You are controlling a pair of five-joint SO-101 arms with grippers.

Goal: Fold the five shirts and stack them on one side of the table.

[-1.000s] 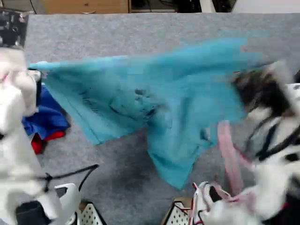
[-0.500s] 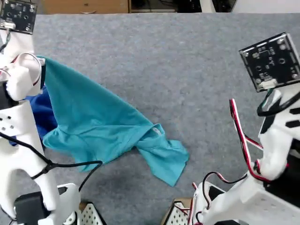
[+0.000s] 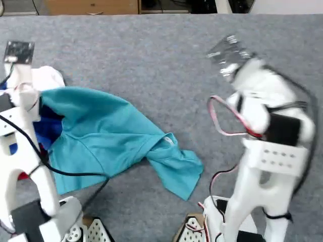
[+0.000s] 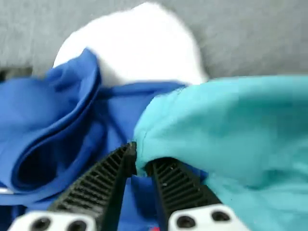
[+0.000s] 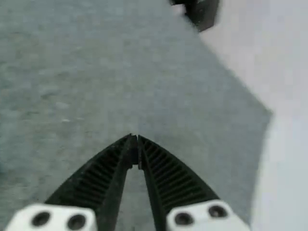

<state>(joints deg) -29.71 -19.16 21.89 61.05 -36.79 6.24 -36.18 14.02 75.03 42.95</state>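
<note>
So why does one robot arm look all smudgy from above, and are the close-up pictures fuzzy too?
High view: the right arm is smeared, likely motion blur; the teal shirt looks crisp. Left wrist view: the white shirt and teal shirt are soft, while the left gripper has clear ridges. Right wrist view: the right gripper is clear, the grey table fuzzy.

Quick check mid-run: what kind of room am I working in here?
Probably a robotics lab or workshop bench: a grey felt-covered table, two white arms with bare circuit boards, and wooden furniture behind.
</note>
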